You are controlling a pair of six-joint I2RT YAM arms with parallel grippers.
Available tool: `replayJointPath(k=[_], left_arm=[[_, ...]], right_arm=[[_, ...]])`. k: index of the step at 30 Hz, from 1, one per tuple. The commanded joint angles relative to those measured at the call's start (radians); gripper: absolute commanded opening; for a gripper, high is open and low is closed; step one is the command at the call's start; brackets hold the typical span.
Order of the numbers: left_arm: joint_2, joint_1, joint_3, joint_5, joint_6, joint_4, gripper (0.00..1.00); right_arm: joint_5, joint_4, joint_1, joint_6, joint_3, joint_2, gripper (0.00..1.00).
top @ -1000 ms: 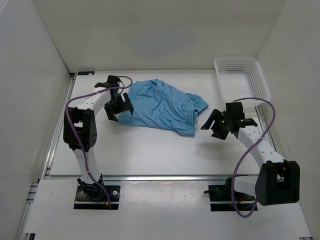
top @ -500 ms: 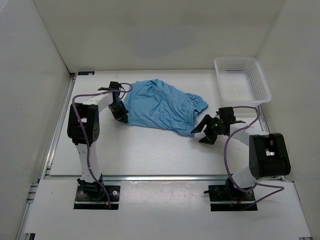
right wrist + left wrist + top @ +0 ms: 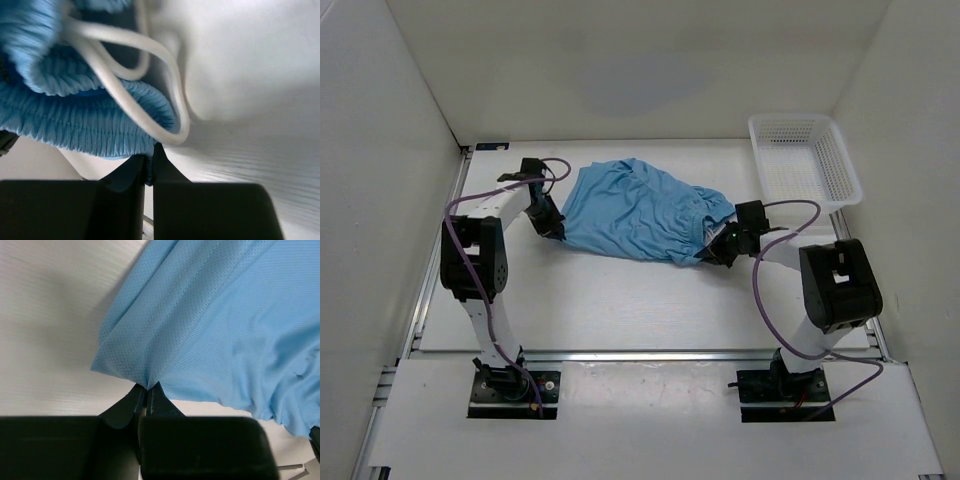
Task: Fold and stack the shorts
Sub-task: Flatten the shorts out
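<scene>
The shorts (image 3: 225,315) are presenting as soft matt cloth, a fine pin-holed mesh knit with stitched seams. Their waistband (image 3: 75,125) is showing a ribbed, gathered texture, and the drawstring (image 3: 125,42) is reading as smooth white cord. The table (image 3: 620,300) is appearing matt white with a faint linear grain. The left gripper (image 3: 147,387) and right gripper (image 3: 151,148) are looking like smooth black plastic, dully sheened. The basket (image 3: 800,165) is showing white perforated plastic.
</scene>
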Motion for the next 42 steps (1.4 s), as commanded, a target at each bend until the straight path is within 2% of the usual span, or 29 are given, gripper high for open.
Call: replayJointPath(k=[1, 2, 3, 5, 6, 7, 8, 9, 12, 14, 17, 18, 20, 21, 22, 23, 24, 25, 26, 33, 40, 41, 42], left_arm=[[-0.102, 0.024, 0.034, 0.029, 0.021, -0.011, 0.11], [-0.102, 0.036, 0.062, 0.040, 0.021, -0.021, 0.11], [-0.116, 0.036, 0.094, 0.054, 0.021, -0.037, 0.11], [-0.126, 0.059, 0.236, 0.080, 0.030, -0.090, 0.11], [-0.126, 0.059, 0.296, 0.092, 0.030, -0.116, 0.11], [-0.126, 0.059, 0.359, 0.092, 0.030, -0.173, 0.11], [-0.136, 0.059, 0.481, 0.092, 0.030, -0.201, 0.11], [-0.145, 0.068, 0.528, 0.083, 0.030, -0.221, 0.11], [-0.226, 0.068, 0.564, 0.074, 0.030, -0.235, 0.11], [-0.310, 0.068, 0.504, 0.052, 0.030, -0.219, 0.11], [-0.434, 0.068, 0.264, 0.032, 0.030, -0.180, 0.11], [-0.470, 0.068, 0.099, 0.032, 0.030, -0.163, 0.11], [-0.539, 0.045, -0.072, 0.012, 0.030, -0.112, 0.11], [-0.600, 0.036, -0.152, 0.012, 0.010, -0.095, 0.20], [-0.622, 0.036, -0.294, 0.023, 0.001, -0.072, 0.38], [-0.636, 0.036, -0.345, 0.035, -0.013, -0.052, 0.72], [-0.645, 0.036, -0.378, 0.035, -0.013, -0.040, 0.77], [-0.645, 0.036, -0.396, 0.035, -0.022, -0.040, 0.82], [-0.645, 0.036, -0.406, 0.035, -0.022, -0.040, 0.83], [-0.645, 0.036, -0.375, 0.000, -0.004, -0.040, 0.83], [-0.604, 0.036, -0.432, -0.034, -0.024, -0.029, 0.83], [-0.604, 0.036, -0.442, -0.034, -0.035, -0.029, 0.90], [-0.591, 0.036, -0.443, -0.043, -0.035, -0.020, 0.92]], right_arm=[[0.063, -0.047, 0.003, -0.035, 0.162, 0.007, 0.00], [0.063, -0.077, 0.003, -0.070, 0.217, 0.007, 0.00], [0.063, -0.112, -0.012, -0.107, 0.358, 0.007, 0.00], [0.054, -0.247, -0.033, -0.190, 0.534, 0.050, 0.00], [0.063, -0.285, -0.033, -0.214, 0.705, 0.060, 0.00], [0.081, -0.371, -0.033, -0.262, 0.786, 0.069, 0.00], [0.095, -0.405, -0.033, -0.288, 0.858, 0.069, 0.00], [0.106, -0.437, -0.033, -0.318, 0.966, 0.069, 0.00], [0.142, -0.531, -0.033, -0.417, 1.024, 0.037, 0.00], [0.152, -0.540, -0.033, -0.454, 0.942, -0.031, 0.00], [0.192, -0.531, -0.033, -0.478, 0.713, -0.149, 0.00], [0.192, -0.522, -0.033, -0.489, 0.646, -0.211, 0.00], [0.201, -0.522, -0.033, -0.489, 0.439, -0.273, 0.00], [0.201, -0.507, -0.033, -0.489, 0.376, -0.325, 0.00], [0.215, -0.507, -0.033, -0.474, 0.322, -0.342, 0.06], [0.228, -0.507, -0.033, -0.458, 0.238, -0.354, 0.39], [0.228, -0.498, -0.043, -0.436, 0.210, -0.364, 0.60], [0.228, -0.488, -0.043, -0.423, 0.196, -0.364, 0.75], [0.228, -0.488, -0.043, -0.414, 0.196, -0.364, 0.86], [0.241, -0.501, -0.043, -0.392, 0.219, -0.367, 0.87], [0.250, -0.501, -0.052, -0.362, 0.121, -0.417, 0.86], [0.259, -0.501, -0.052, -0.362, 0.108, -0.430, 0.86], [0.259, -0.501, -0.061, -0.350, 0.081, -0.430, 0.85]])
